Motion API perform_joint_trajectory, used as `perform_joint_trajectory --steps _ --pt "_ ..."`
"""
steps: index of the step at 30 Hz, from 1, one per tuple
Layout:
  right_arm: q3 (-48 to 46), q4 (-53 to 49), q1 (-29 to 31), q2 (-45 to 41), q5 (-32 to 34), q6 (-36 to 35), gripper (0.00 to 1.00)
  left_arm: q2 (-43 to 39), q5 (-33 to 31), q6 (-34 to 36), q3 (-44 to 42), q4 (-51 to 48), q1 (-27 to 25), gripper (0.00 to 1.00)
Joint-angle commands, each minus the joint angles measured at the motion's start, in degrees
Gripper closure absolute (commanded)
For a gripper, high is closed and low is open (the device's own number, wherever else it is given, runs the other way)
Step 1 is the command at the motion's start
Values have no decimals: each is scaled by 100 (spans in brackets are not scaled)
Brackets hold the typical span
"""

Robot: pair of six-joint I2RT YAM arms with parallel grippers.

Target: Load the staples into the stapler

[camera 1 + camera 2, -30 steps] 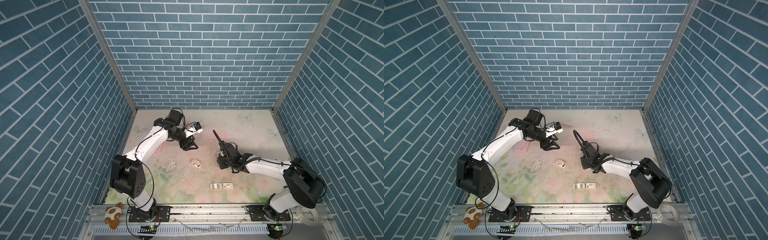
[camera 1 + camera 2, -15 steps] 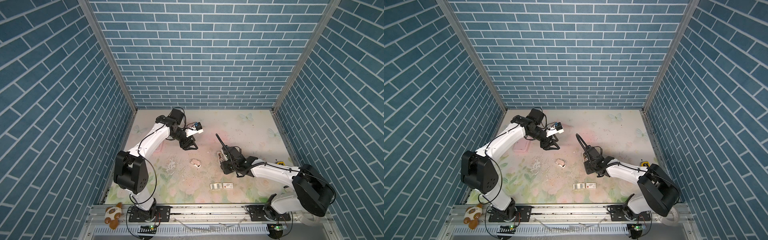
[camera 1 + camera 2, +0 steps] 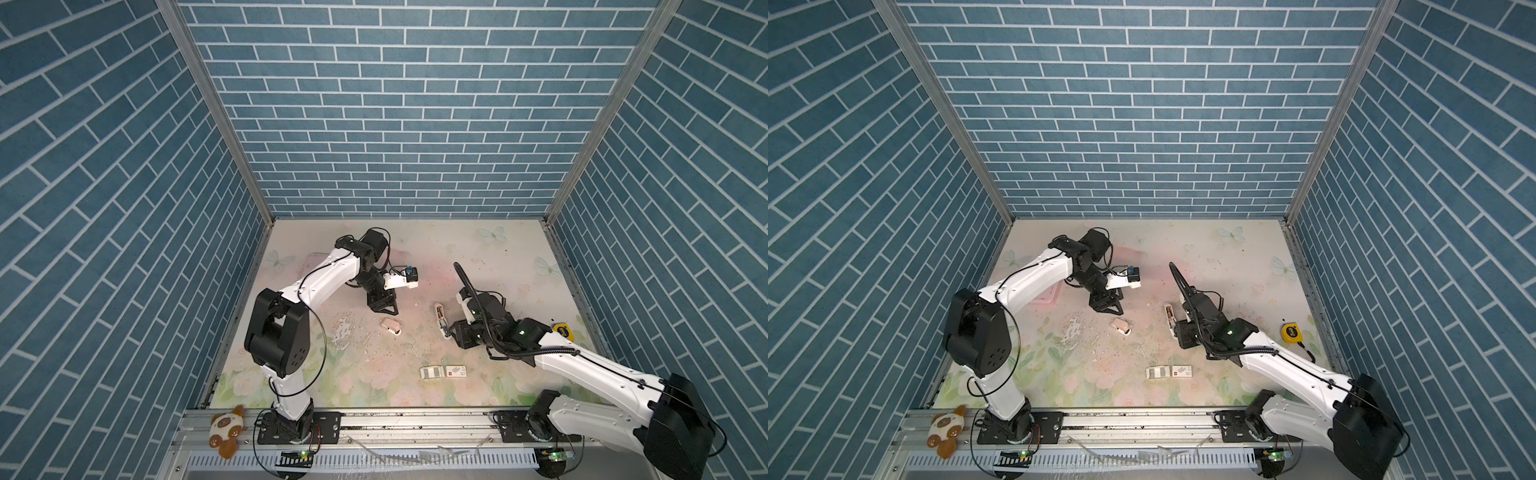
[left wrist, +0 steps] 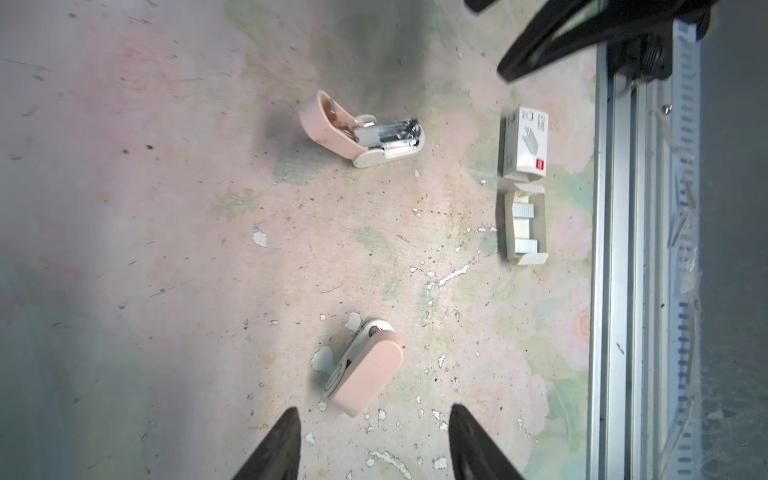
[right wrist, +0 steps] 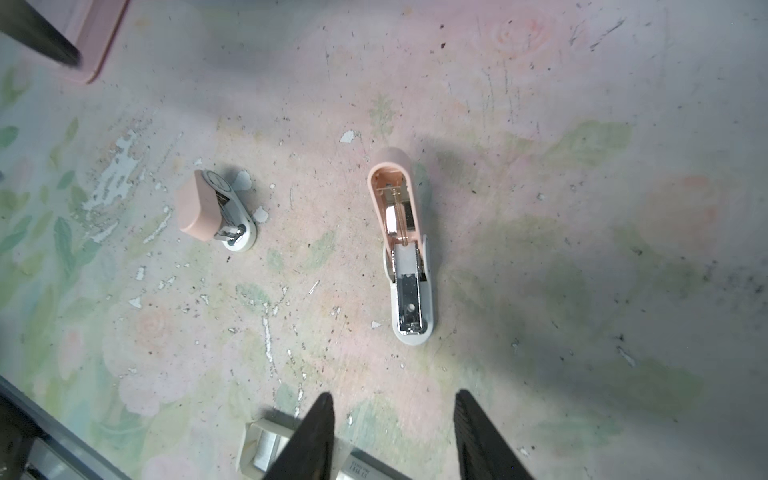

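An opened pink stapler lies flat on the mat, its metal magazine bared. A second pink stapler, shut, lies left of it. The staples are silvery strips in a small white cardboard tray, beside its red-marked sleeve, near the front. My left gripper hovers open just behind the shut stapler, nothing between its fingers. My right gripper stands open right of the opened stapler, holding nothing.
A yellow tape measure lies at the right edge of the mat. A flat pink tray sits under the left arm. A plush toy rests on the front rail. Blue brick walls enclose three sides.
My right gripper has drawn back towards the front right, leaving the opened stapler lying free on the mat. The left arm has shifted only slightly.
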Motion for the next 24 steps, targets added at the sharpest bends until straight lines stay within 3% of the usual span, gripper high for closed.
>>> perform_joint_trajectory --steps 1,12,24 --pt "-134 -527 -175 -575 -6 580 52 208 -582 487 -95 -154 -256 42" --pt "-961 -206 -1048 -2123 -788 1104 52 360 -1216 734 -658 524 -778 44" --pt "-1128 136 -1145 -1987 -993 1167 52 221 -1455 689 -1063 1238 -825 49"
